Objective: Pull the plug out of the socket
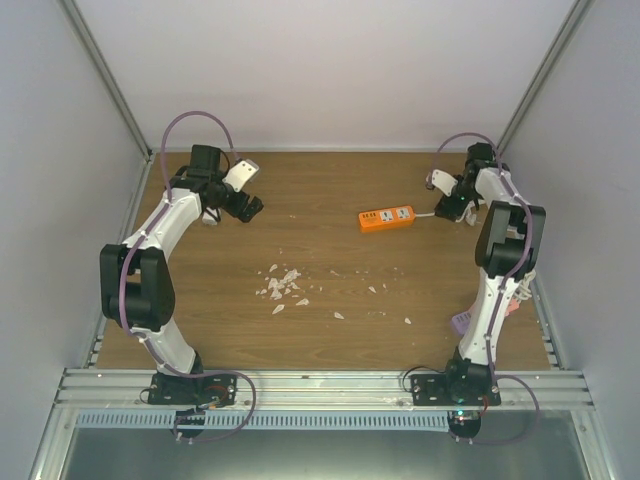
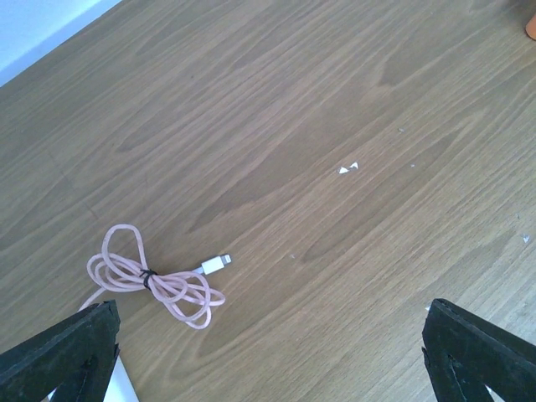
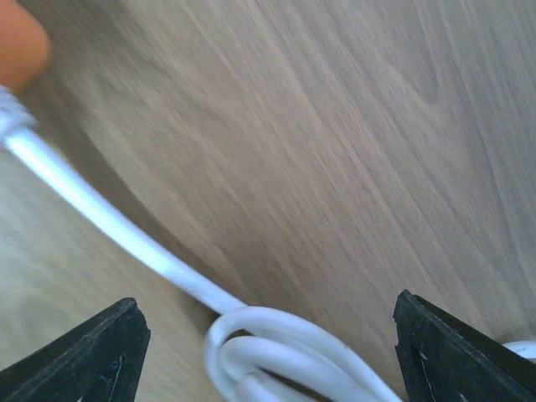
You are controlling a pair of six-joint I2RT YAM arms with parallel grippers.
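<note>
The orange socket strip (image 1: 386, 218) lies flat on the wooden table, right of centre, with no plug standing in its white outlets. Its white cord (image 1: 428, 213) runs right to a coil (image 3: 285, 352). My right gripper (image 1: 452, 208) hangs open low over that coil, fingers either side, touching nothing; a corner of the strip (image 3: 17, 42) shows top left. My left gripper (image 1: 250, 208) is open and empty at far left. Below it lies a bundled pink charging cable (image 2: 155, 280) with a white connector (image 2: 215, 265), and a white block (image 2: 126, 387) shows partly beside the left finger.
White crumbs (image 1: 283, 283) are scattered across the middle of the table. A purple object (image 1: 462, 322) lies by the right arm's lower link. Grey walls and metal rails close in the table on three sides.
</note>
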